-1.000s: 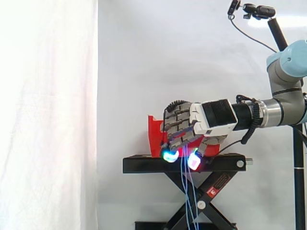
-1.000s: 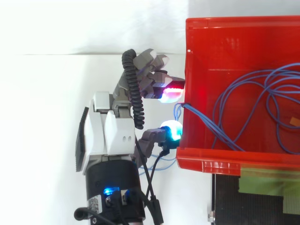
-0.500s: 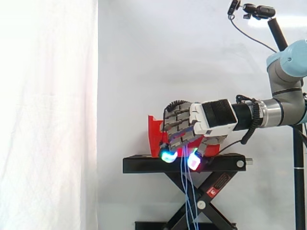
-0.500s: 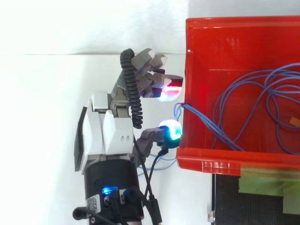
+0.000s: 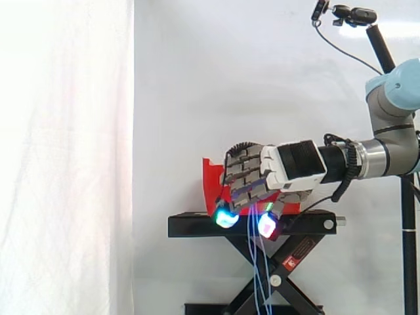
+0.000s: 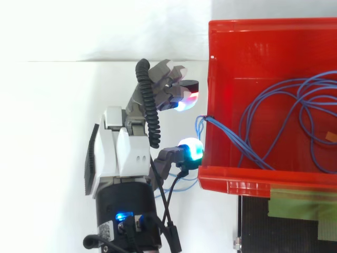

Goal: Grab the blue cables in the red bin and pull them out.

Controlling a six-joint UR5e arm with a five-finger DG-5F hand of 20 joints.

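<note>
Against the outer face of the red bin [image 5: 210, 184], the side view has the hand [image 5: 275, 174] coming in level from the right on the arm [image 5: 390, 125]. Its front is tipped down toward the top of the black stand [image 5: 197, 226]. The blue cables [image 5: 256, 269] drop from just under the hand, pass the stand's top plate and run down in front of its crossed legs to the bottom edge. Here their long axis is upright, and they lie directly below the hand. A white curtain [image 5: 65, 157] hangs behind. I cannot tell from this angle whether the hand has closed on the strands or merely straddles them.

From above, the hand [image 6: 124, 153] sits just outside the left wall of the red bin [image 6: 253, 179], near it and pointing at it. Most of the blue cables [image 6: 274, 126] lie in loose loops on the bin floor, away from the hand on the far side of that wall. A few strands climb the wall, cross its rim about level with the front of the hand, and fall outside. One more blue loop shows beneath the hand, toward the wrist. This view does not settle the grip either.

The side view gives the hanging length, and the top view adds the coil left inside and the spot where the strands cross the rim. That crossing is what the coming move likely turns on. A draw away from the wall, along the strands' run over the rim, should feed the loops out, though they may snag on each other.
</note>
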